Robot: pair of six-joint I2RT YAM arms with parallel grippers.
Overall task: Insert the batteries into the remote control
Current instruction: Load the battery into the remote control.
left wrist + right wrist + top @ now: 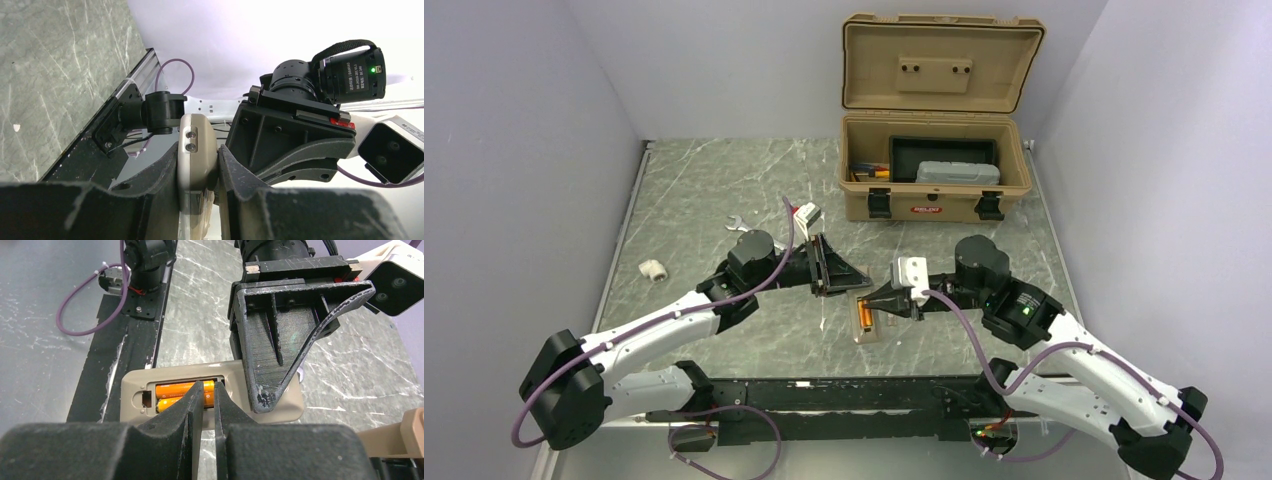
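The remote control [864, 322] is held back-up above the marble table between the two arms. Its open bay holds two orange batteries [172, 389] side by side. My left gripper [856, 280] is shut on the remote's far end, and the left wrist view shows the tan body [196, 150] squeezed between both pads. My right gripper [209, 390] hovers over the bay with its tips right at the batteries. Its jaws are shut to a thin slit with a battery between them. The remote's white front is hidden.
An open tan toolbox [936, 180] stands at the back right. A silver wrench [736, 224] and a small white fitting [653, 270] lie on the left. A black mounting rail [824, 395] runs along the near edge.
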